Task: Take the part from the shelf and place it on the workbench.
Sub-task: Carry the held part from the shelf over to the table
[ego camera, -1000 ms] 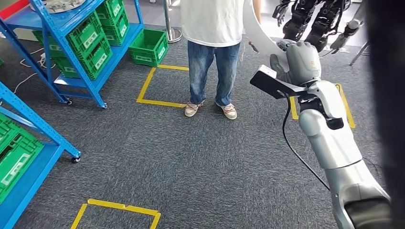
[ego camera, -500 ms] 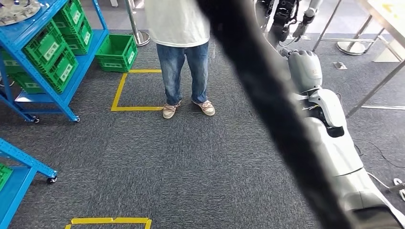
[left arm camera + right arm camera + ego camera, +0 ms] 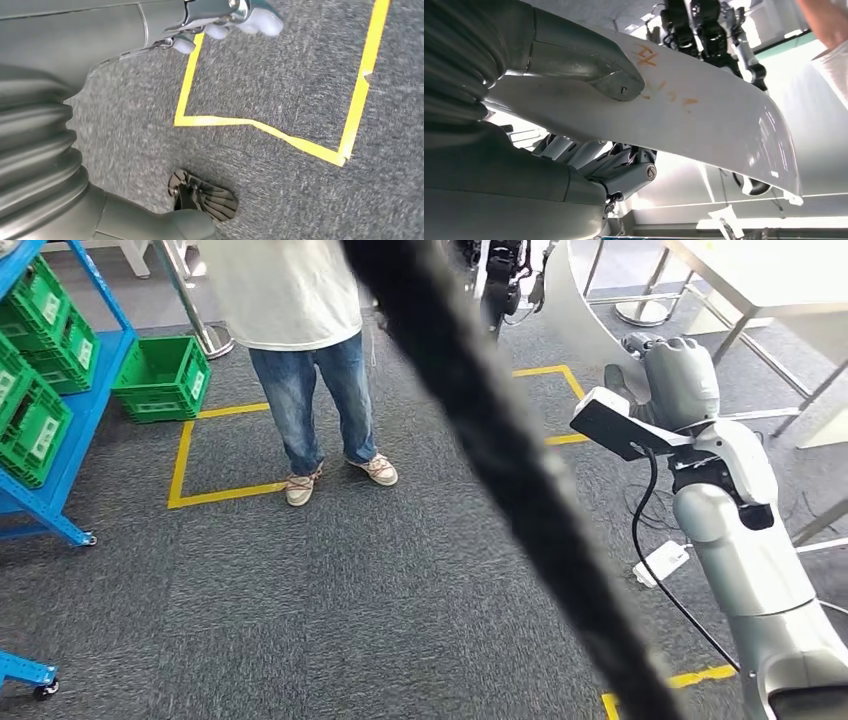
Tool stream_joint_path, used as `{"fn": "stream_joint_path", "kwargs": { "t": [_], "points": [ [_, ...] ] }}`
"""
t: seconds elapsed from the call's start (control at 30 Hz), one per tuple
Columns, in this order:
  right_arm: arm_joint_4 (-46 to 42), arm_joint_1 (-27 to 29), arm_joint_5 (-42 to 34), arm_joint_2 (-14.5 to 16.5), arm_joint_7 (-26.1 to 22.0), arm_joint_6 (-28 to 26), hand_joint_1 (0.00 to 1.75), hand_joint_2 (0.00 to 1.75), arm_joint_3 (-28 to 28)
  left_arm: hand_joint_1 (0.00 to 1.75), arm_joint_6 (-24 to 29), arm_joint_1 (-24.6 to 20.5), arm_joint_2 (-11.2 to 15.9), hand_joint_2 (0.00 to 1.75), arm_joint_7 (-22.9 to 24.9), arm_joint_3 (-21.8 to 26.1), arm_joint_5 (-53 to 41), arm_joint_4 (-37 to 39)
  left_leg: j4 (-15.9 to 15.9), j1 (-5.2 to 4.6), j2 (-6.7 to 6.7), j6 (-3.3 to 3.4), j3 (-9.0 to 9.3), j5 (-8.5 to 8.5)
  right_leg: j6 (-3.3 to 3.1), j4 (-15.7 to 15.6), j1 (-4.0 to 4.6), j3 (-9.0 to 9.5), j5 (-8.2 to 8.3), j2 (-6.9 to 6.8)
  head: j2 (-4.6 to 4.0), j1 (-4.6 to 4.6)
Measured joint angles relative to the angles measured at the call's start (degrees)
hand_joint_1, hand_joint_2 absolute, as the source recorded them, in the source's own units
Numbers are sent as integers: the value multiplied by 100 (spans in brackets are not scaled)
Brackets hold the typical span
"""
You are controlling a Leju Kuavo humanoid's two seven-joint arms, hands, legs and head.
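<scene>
My left hand [image 3: 235,20] hangs idle over the carpet, fingers apart, I think. My right hand [image 3: 678,380] grips the curved white part [image 3: 575,310] raised, thumb clamped across it, carrying it toward the desk [image 3: 760,280] beyond.

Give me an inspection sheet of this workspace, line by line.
Surface: grey carpet floor with yellow tape squares; a metal workbench stands ahead on the right.
Job's things: curved white part, with orange writing, held up in the right hand.
Clutter: green crates on the floor and in the blue shelf.
Hands: right hand grips the part, thumb pressed on its face; left hand hangs over the floor, holding nothing, finger pose unclear.
Cables: black cable along the right arm; a thick dark blurred band crosses the head view.
Surroundings: a person in jeans stands on the carpet; another dark robot behind.
</scene>
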Motion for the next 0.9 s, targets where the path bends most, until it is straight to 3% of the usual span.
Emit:
{"fn": "stream_joint_path", "kwargs": {
  "t": [0.07, 0.13, 0.2, 0.27, 0.3, 0.37, 0.43, 0.5, 0.57, 0.63, 0.7, 0.77, 0.8, 0.83, 0.87, 0.9],
  "points": [
    [-16, 18, -19, -65, 10, 21, 175, 175, -3, 0, 1, -2, 3, 175, 19, 0, -12, -1, -25, -10, 149, 91, 24, 32, 87, -22, -31, -29, 37, 82, 0, -1],
    [-31, 38, -10, -112, 30, 21, 175, 175, -7, 0, -5, 4, 1, 175, 30, 0, -27, -2, -68, -5, 298, 171, 37, 80, 128, 220, -7, -160, -105, -196, 0, 24],
    [-58, 68, 32, -114, 66, 4, 175, 175, 2, 0, -18, 28, -3, 175, 35, 0, -42, 0, -82, -31, 446, 211, 24, 92, 138, 918, 27, -487, -471, -595, 0, 50],
    [-74, 122, 95, -90, 116, -7, 175, 175, 18, 0, -33, 56, -4, 175, 45, 0, -51, 1, -80, -64, 610, 227, 12, 85, 138, 1553, 30, -768, -708, -725, 0, 53],
    [-77, 145, 126, -76, 138, -8, 175, 175, 26, 0, -41, 61, -5, 175, 50, 0, -55, 0, -79, -77, 691, 233, 11, 80, 128, 1584, 32, -761, -678, -743, 0, 54],
    [-85, 163, 185, -58, 168, -11, 175, 175, 41, 0, -61, 47, -9, 175, 55, 0, -62, -1, -78, -99, 841, 237, 24, 63, 83, 982, 50, -395, -383, -843, 0, 54],
    [-96, 161, 244, -43, 196, -35, 175, 175, 51, 0, -76, 24, -14, 175, 59, -1, -72, -2, -76, -128, 958, 211, 47, 33, 3, 242, 111, 32, -163, -1098, 0, 52],
    [-104, 162, 324, -13, 221, -85, 175, 175, 60, 0, -87, 1, -20, 175, 73, -2, -85, -3, -84, -144, 1065, 162, 75, 6, -63, 0, 165, 149, -136, -1194, 0, 49],
    [-114, 169, 395, 15, 242, -124, 175, 175, 65, 0, -92, -20, -32, 175, 93, -2, -98, -3, -93, -138, 1153, 105, 105, -22, -114, -40, 155, 146, -104, -1055, 0, 48],
    [-131, 167, 432, 35, 254, -143, 175, 175, 66, 0, -95, -31, -39, 175, 107, -4, -108, -2, 107, -125, 930, 45, 43, -168, -181, -98, 110, 171, -63, -932, 0, 45],
    [-144, 166, 449, 79, 256, -154, 175, 175, 77, 0, -95, -25, -39, 175, 116, -7, -112, -1, 762, -103, 574, 6, -249, -510, -222, -121, 85, 182, -43, -808, 0, 39],
    [-147, 181, 455, 130, 255, -155, 175, 175, 101, 0, -95, -6, -39, 175, 127, -7, -112, 1, 1453, -82, 463, -17, -602, -750, -229, -112, 83, 176, -42, -656, 0, 39],
    [-147, 187, 457, 146, 255, -155, 175, 175, 112, 0, -95, 1, -39, 175, 134, -7, -112, 2, 1550, -70, 456, -27, -673, -711, -226, -104, 79, 175, -44, -573, 0, 39],
    [-147, 189, 458, 155, 255, -155, 175, 175, 119, 0, -96, 6, -39, 175, 140, -7, -112, 2, 1413, -54, 446, -36, -634, -557, -218, -92, 71, 175, -47, -492, 0, 39],
    [-148, 189, 459, 162, 256, -155, 175, 175, 124, 0, -96, 7, -39, 175, 147, -8, -113, 2, 1078, -31, 404, -47, -500, -331, -202, -74, 59, 174, -54, -415, 0, 38],
    [-149, 188, 459, 166, 257, -155, 175, 175, 125, 0, -97, 9, -39, 175, 153, -8, -113, 3, 678, 3, 266, -63, -328, -141, -175, -51, 46, 166, -63, -341, 0, 38]
  ]
}}
